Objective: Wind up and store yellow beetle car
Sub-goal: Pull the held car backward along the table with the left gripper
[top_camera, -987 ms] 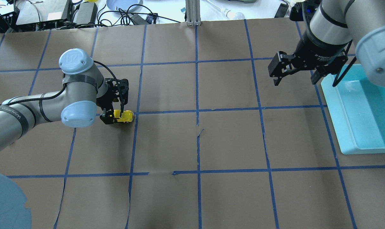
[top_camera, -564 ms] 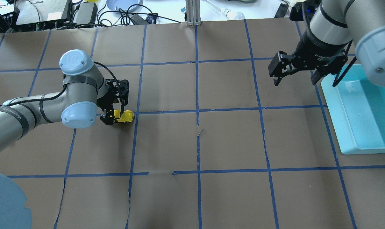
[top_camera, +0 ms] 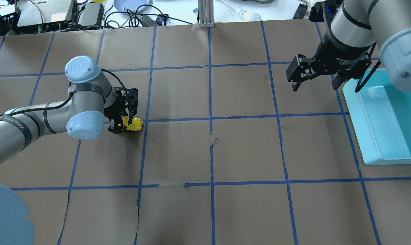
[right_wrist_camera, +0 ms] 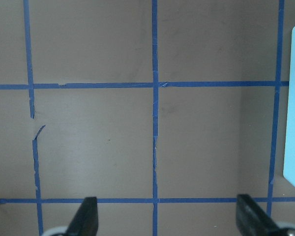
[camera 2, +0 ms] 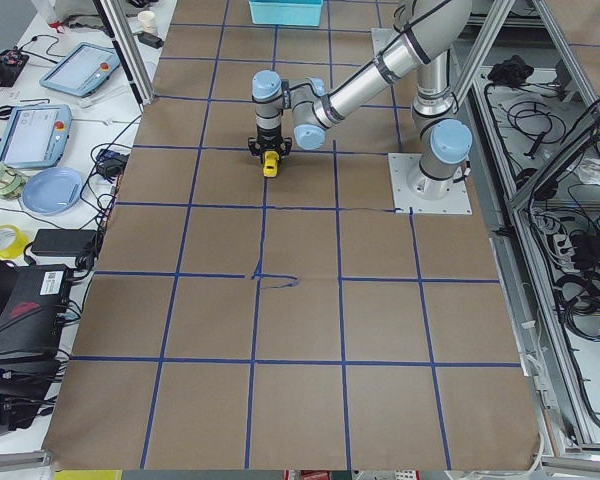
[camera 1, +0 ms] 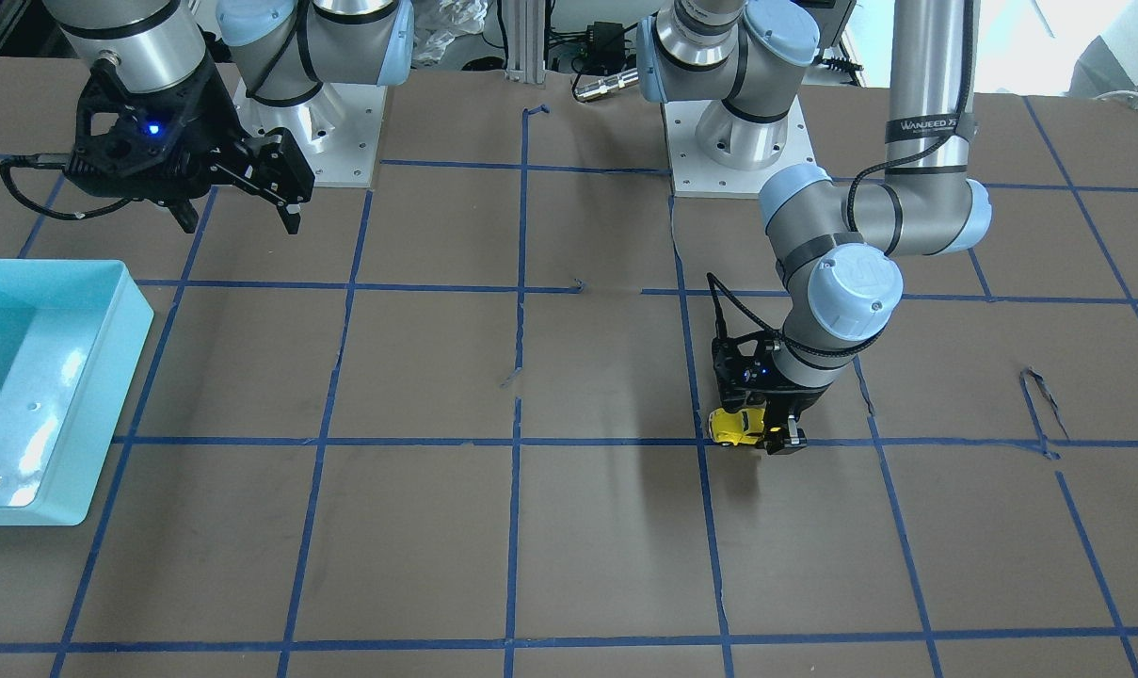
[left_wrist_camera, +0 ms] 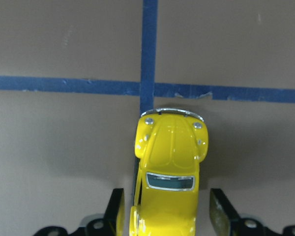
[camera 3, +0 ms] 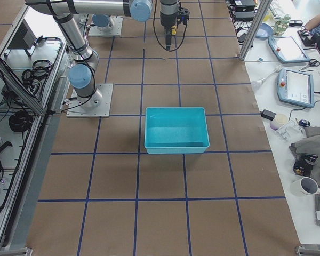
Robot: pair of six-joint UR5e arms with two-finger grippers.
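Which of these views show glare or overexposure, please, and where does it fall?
Left wrist view: sharp, with small highlights on the glossy bonnet of the yellow beetle car. Front-facing view: pale glare patches on the floor of the teal bin. Overhead view: the background past the table is washed out white.

Overhead camera looks forward and down from behind the robot; the front-facing one faces it across the table (top_camera: 246,153), steeply down; two end cameras look along it from afar. Both wrist cameras point straight down, the left close over the yellow beetle car (left_wrist_camera: 169,162), which overhead and front views share.
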